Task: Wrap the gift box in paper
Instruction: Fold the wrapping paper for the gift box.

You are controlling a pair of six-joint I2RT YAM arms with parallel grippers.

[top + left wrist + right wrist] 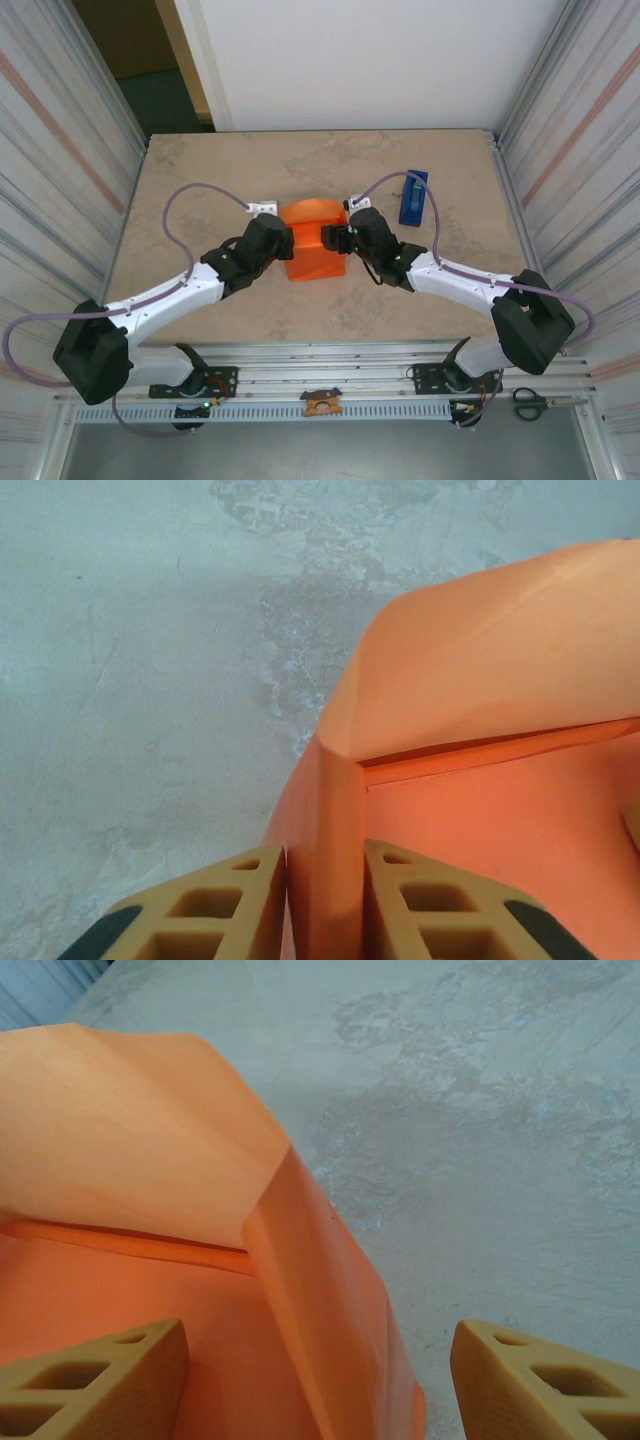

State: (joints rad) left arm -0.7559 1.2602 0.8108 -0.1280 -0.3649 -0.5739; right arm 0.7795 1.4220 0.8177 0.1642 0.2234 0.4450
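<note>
Now L jaws pinch paper (325, 850) fold, R jaws spread wide

The left arm (165, 295) and right arm (460, 280) reach inward from their bases, elbows out, wrists angled toward each other. The left gripper (325, 885) has its jaws pressed close on a raised fold of the paper (480, 650) (both pads (250, 900) touch it). The right gripper (320, 1370) stands wide apart, straddling another fold, gripping nothing.

paper (480, 650) cut by right edge, left fingers (210, 915) cropped below, right fingers (90, 1380) likewise
</note>
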